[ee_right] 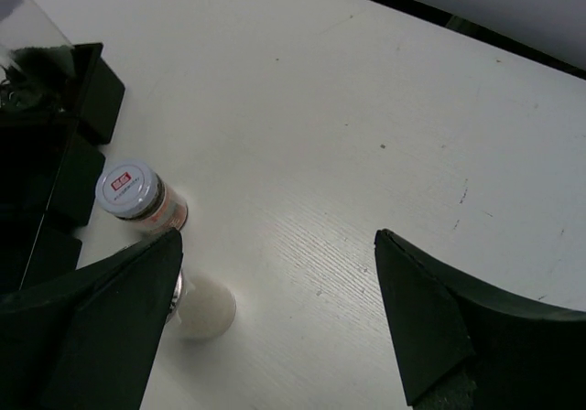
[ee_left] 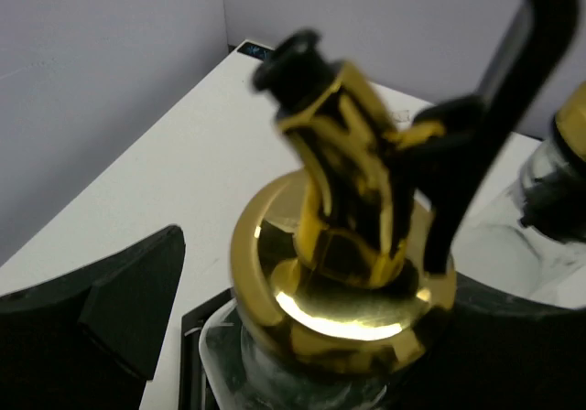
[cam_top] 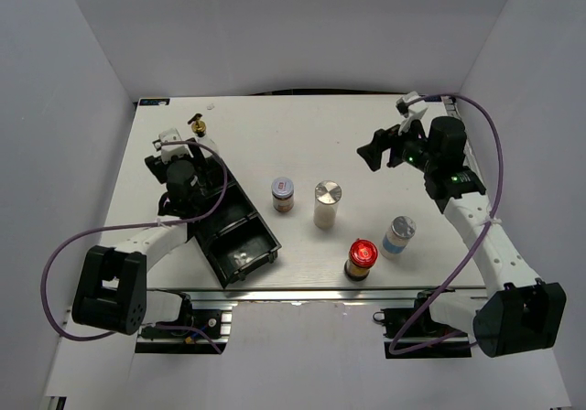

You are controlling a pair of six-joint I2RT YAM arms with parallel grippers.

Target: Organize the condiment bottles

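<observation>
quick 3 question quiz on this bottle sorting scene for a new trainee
1. How many short jars stand on the table outside the black tray?
2. True or false: the right gripper is clamped on the red-lidded jar.
3. What fills the left wrist view? A red-lidded jar; B gold-spouted bottle; C silver-lidded jar.

Key: 1. four. 2. false, it is open over bare table. 3. B.

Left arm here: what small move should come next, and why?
Probably lift the left claw straight up. Its visible finger stands clear of the gold-spout bottle, which sits at the black tray beside a second bottle, so it looks released. Rising first avoids knocking the spout.
</observation>
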